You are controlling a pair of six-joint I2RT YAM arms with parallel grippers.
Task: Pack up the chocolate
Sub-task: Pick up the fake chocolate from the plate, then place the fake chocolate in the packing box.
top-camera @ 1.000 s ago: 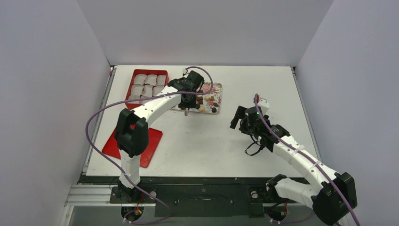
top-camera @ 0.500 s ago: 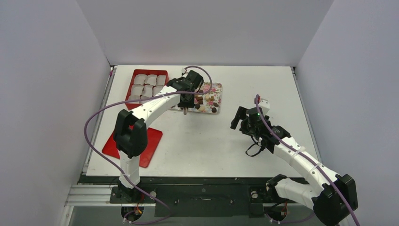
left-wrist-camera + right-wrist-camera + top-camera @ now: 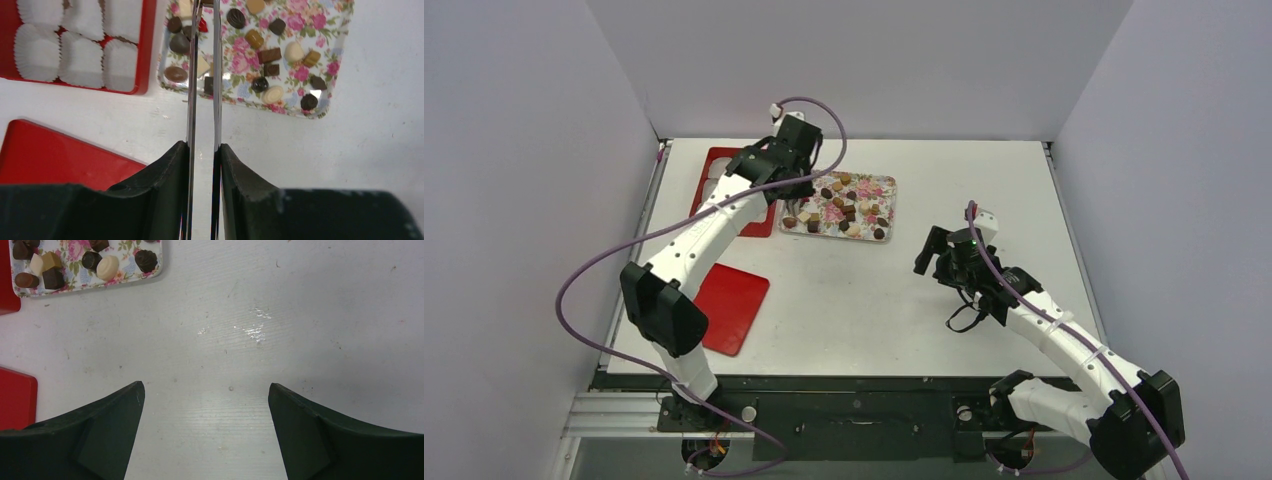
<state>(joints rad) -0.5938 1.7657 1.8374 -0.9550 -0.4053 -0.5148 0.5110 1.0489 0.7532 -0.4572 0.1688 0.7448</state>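
Left gripper [image 3: 203,10] narrow, right gripper [image 3: 205,386] wide, over white table [image 3: 300,315].
Left jaws stand almost together, tips cut off, so any load cannot be told. Chocolate [image 3: 270,55] lies loose on the floral tray [image 3: 250,106], beside a red box [image 3: 142,60] of cups [image 3: 80,60]. Plain pale walls [image 3: 854,60] enclose three sides.

The tray [image 3: 340,45] looks glossy, with glints on its flowered surface, and the chocolate [image 3: 270,55] is smooth, faintly shiny. The cups [image 3: 82,62] are pleated white paper in a red plastic box [image 3: 145,50]; the table [image 3: 250,360] is matt white, lightly scuffed.
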